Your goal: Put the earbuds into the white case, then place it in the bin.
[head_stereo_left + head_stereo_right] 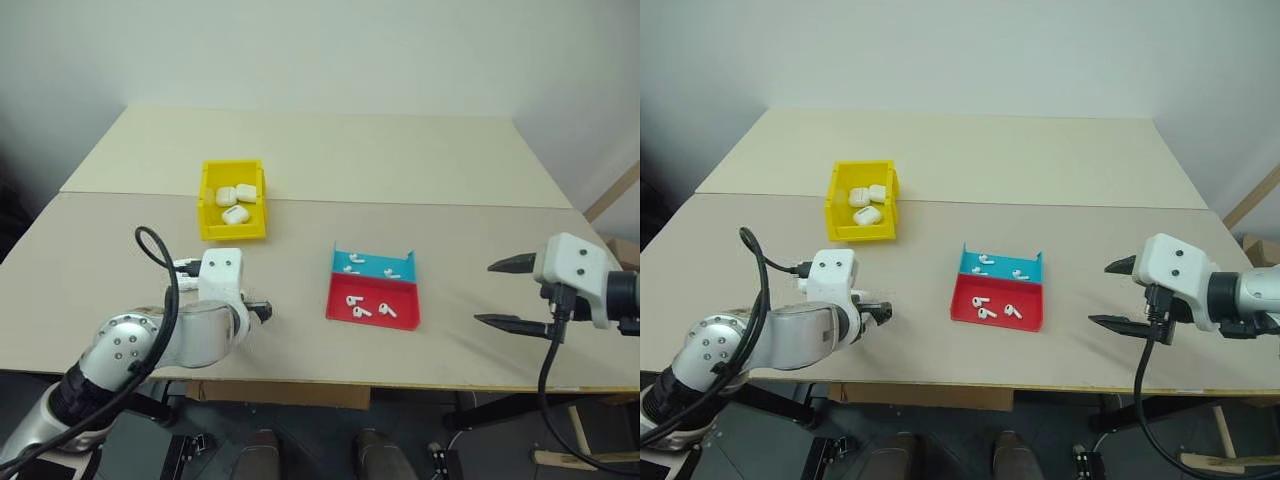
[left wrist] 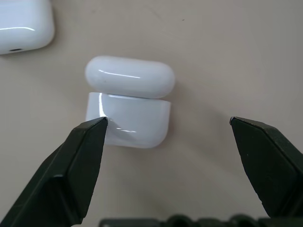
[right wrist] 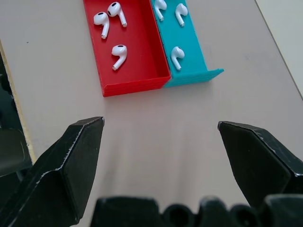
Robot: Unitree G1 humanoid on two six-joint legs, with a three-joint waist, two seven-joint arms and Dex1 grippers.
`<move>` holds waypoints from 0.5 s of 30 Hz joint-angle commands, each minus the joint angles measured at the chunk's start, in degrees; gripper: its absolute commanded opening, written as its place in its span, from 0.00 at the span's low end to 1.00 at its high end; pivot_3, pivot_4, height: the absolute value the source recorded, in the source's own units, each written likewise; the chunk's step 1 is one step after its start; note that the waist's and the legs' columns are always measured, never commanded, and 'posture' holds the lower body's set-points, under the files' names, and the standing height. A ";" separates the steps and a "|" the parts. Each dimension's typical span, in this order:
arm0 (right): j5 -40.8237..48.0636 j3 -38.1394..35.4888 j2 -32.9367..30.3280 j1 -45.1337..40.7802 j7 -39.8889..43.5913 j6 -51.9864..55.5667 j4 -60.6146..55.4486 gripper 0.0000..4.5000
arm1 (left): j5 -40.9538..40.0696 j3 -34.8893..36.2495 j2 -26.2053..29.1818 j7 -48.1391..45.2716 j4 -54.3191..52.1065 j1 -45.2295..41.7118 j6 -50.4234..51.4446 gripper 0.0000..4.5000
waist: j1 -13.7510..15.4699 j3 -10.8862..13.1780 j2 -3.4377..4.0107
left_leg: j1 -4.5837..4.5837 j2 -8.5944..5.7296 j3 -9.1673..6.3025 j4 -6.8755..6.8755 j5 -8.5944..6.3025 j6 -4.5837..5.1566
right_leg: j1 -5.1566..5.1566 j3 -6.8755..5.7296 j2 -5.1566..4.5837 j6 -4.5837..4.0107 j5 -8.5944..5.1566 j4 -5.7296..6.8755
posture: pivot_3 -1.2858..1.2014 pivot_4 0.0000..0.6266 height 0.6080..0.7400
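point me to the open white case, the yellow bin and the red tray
glossy white hinged earbud case [image 2: 128, 101], left wrist view, on the seam between open lid and body
small yellow plastic bin [image 1: 232, 231], left eye view, on its near wall
shallow red plastic tray [image 3: 142, 52], right wrist view, on bare floor beside the earbuds

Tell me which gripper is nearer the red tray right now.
Right, narrowly. The right gripper sits just off one side of the red tray; the left gripper hangs a little farther off the opposite side.
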 commanded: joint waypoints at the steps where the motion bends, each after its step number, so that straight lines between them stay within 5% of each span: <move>1: -1.11 -0.13 -0.68 -0.57 -0.12 -1.49 -0.21 0.99 | -0.35 0.48 1.53 2.97 -2.83 0.18 -1.23 1.00 | 0.08 0.00 0.00 | 0.00 -0.01 0.00 0.01 0.00 -0.01 | 0.01 0.00 0.00 0.01 0.00 0.00 | 0.52 0.24 1.00; 9: -2.27 0.86 1.01 0.62 -1.88 -1.33 -1.75 0.99 | -0.35 0.56 7.57 -2.54 2.37 -2.13 4.75 1.00 | 0.43 0.00 0.01 | 0.00 -0.02 0.00 0.02 0.01 -0.02 | 0.02 -0.03 0.00 0.01 0.01 -0.03 | 0.52 0.24 1.00; 15: -2.90 0.42 1.37 1.95 -3.18 -0.89 -3.03 0.99 | -0.35 0.57 7.04 -8.12 6.73 -3.72 9.00 1.00 | 0.81 -0.01 0.01 | 0.00 -0.03 0.01 0.01 0.02 -0.03 | 0.03 -0.04 -0.01 0.02 0.01 -0.05 | 0.52 0.24 1.00</move>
